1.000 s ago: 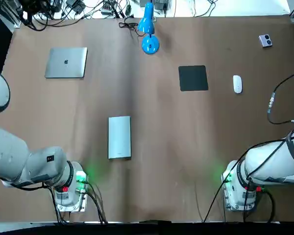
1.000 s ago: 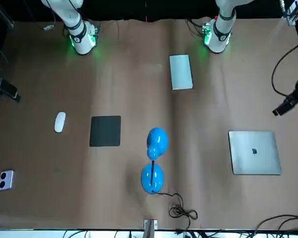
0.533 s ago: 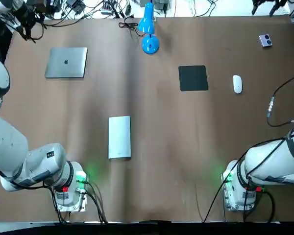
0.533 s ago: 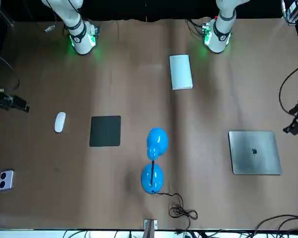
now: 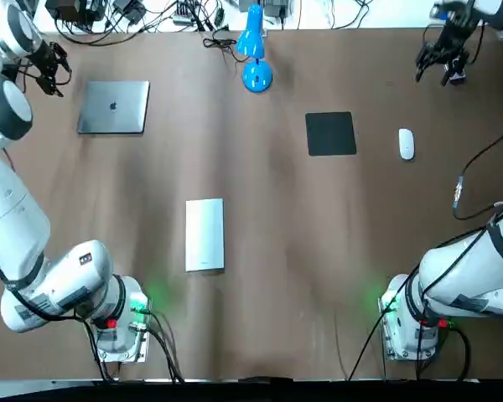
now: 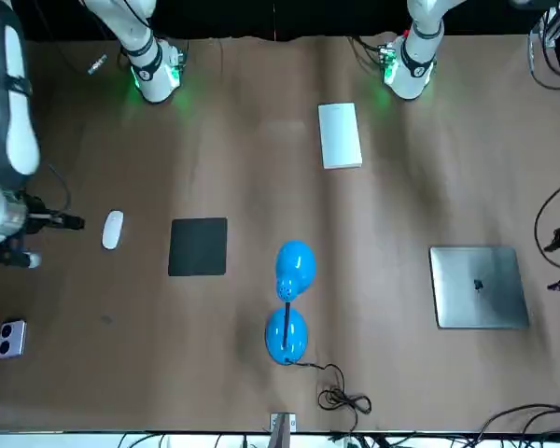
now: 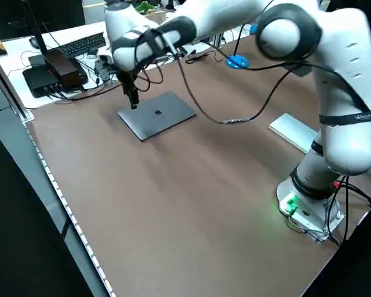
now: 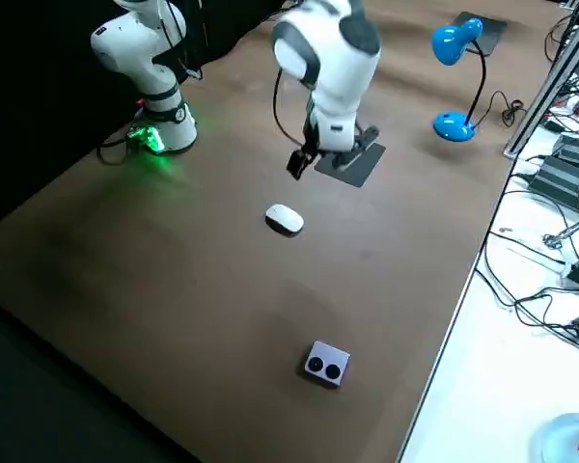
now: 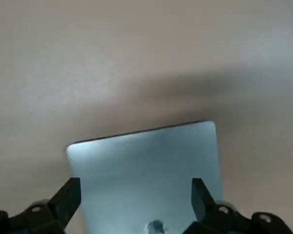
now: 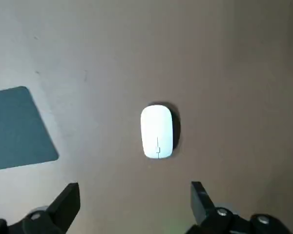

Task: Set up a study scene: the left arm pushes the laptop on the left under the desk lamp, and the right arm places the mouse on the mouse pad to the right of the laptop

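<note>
A closed silver laptop [image 5: 113, 107] lies at the far left of the table, also seen as laptop [image 9: 146, 165] and laptop [image 7: 157, 115]. My left gripper [image 5: 49, 60] hangs open just outside its left edge, the same left gripper [image 9: 135, 195] raised above the lid. The blue desk lamp [image 5: 256, 75] stands at the far middle. A black mouse pad [image 5: 330, 133] lies right of centre, with the white mouse [image 5: 407, 143] farther right on bare table. My right gripper [image 5: 440, 60] hovers open beyond the mouse [image 10: 157, 131], with nothing between the fingers of that right gripper [image 10: 135, 200].
A flat silver-white box [image 5: 204, 234] lies in the middle of the near half. A small grey device with two round marks [image 6: 11, 339] sits at the far right corner. Cables [image 5: 176, 17] run along the far edge behind the lamp.
Both arms have swung into view. The left gripper has come down beside the laptop's left edge; the right gripper has come in from the far right toward the mouse.
</note>
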